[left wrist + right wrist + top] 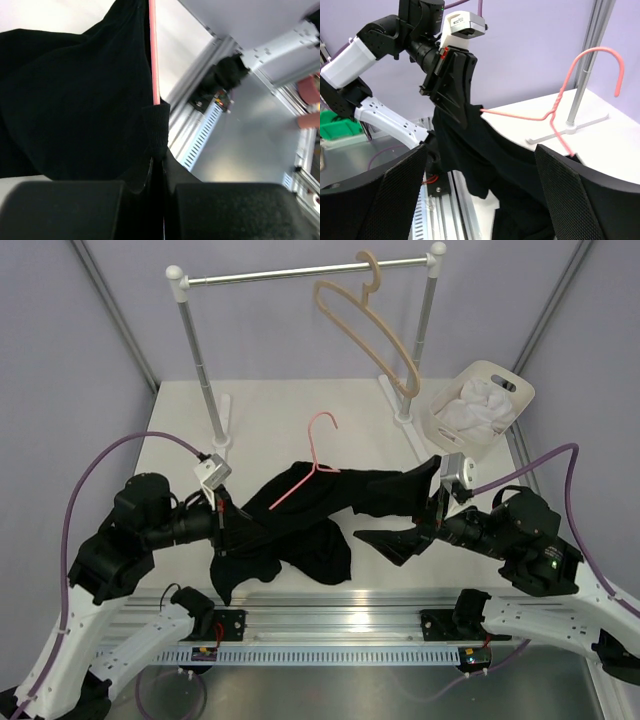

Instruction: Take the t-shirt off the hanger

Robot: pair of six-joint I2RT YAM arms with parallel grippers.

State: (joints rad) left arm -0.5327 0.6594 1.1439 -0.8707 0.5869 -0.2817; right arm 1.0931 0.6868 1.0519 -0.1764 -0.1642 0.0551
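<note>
One hanger (311, 473) poking from t-shirt (300, 512), left gripper (224, 523) clamping its fabric, jaws closed; right gripper (481, 155) gaping wide, gripping nothing

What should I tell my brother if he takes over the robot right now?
Left gripper: shut on the t-shirt, lifting one edge.
Right gripper: open, fingers spread by the shirt's other end, gripping nothing.
Hanger: hook and most of one arm bare, the other arm hidden inside the shirt.
Done: one side looks partly freed.
Left: slide the shirt off the hanger, probably with the right gripper holding one of the two.
</note>
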